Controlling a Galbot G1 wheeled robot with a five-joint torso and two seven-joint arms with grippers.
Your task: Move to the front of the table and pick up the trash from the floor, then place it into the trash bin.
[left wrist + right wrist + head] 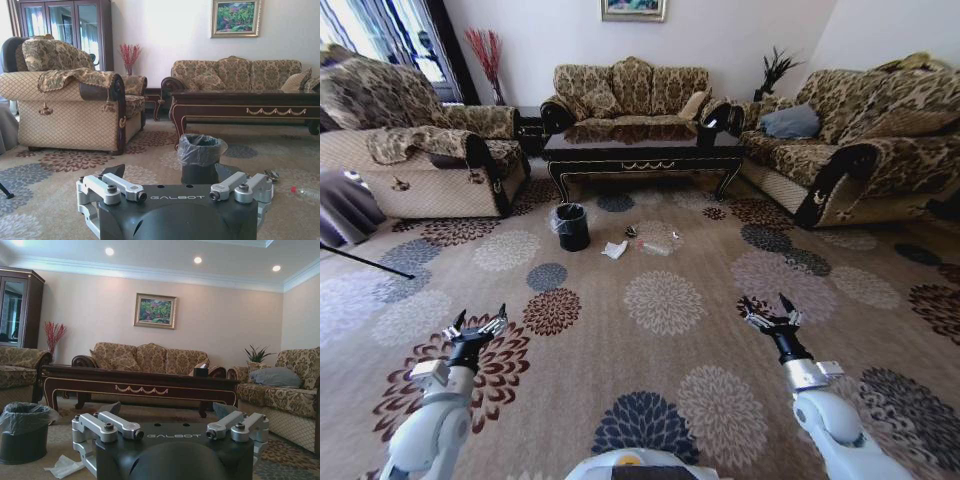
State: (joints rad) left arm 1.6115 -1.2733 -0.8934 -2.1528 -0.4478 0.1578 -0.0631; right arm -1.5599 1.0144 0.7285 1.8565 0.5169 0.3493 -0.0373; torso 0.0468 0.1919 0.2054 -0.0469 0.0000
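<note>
The table stands before the sofa. In front of it on the carpet sits the bin (bag-lined), the tissue and bottle just beside. Left gripper and right gripper hover low, jaws wide, holding nothing.

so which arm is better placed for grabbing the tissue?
Marginally the left. The tissue lies left of centre beside the trash bin, on the left gripper's side. Both grippers are open and far short; the right gripper sits farther across.
</note>
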